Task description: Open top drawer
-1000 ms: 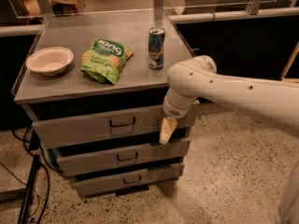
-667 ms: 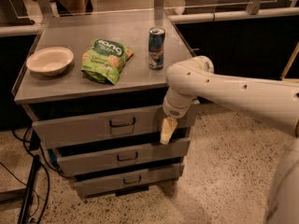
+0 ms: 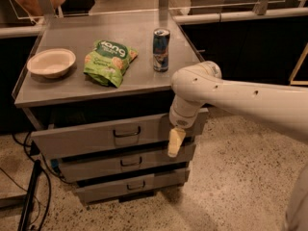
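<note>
The top drawer (image 3: 86, 139) is the widest grey front just under the countertop, with a dark bail handle (image 3: 126, 131) at its centre. Its front stands a little forward of the countertop edge, with a dark gap above it. Its inside is hidden. My gripper (image 3: 175, 141) hangs from the white arm (image 3: 226, 97) at the drawer's right end, in front of its lower right corner and well to the right of the handle.
On the grey countertop (image 3: 139, 83) sit a beige bowl (image 3: 50, 62), a green snack bag (image 3: 108, 61) and a blue can (image 3: 160, 49). Two narrower drawers (image 3: 96, 166) lie below. Cables and a dark stand (image 3: 31, 196) are on the floor at the left.
The gripper and the top drawer's front have shifted slightly lower and toward the camera. The things on the countertop have not moved.
</note>
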### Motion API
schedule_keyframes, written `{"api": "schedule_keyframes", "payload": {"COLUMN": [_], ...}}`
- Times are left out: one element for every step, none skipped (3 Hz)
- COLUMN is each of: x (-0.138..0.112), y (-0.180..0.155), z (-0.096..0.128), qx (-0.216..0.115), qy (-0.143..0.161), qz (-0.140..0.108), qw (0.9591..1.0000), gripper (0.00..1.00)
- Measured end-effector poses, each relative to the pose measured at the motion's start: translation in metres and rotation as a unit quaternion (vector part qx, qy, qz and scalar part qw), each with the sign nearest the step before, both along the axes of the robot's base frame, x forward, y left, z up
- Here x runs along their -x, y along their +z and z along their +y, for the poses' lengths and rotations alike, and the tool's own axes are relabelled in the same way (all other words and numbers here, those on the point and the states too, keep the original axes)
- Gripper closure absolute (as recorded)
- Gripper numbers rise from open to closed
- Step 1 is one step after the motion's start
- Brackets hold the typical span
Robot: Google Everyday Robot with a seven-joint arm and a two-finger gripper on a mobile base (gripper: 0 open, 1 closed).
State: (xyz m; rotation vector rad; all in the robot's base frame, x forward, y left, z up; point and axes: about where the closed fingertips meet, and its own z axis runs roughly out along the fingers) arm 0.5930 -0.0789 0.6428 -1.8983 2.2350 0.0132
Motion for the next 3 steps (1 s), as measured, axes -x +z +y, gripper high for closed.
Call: {"api": "schedule_keyframes", "payload": {"x": [0.049,0.105,0.108], "y": [0.021,0.060,0.064], "z": [-0.015,-0.027,-0.027], "qx": [-0.015,-0.045,-0.052], "qy": [-0.008,-0.024,-0.030], "qz": [0.025,0.051,0.052], "qw": [0.9995,0.9974,0.9969], "gripper": [0.00,0.00,0.00]}}
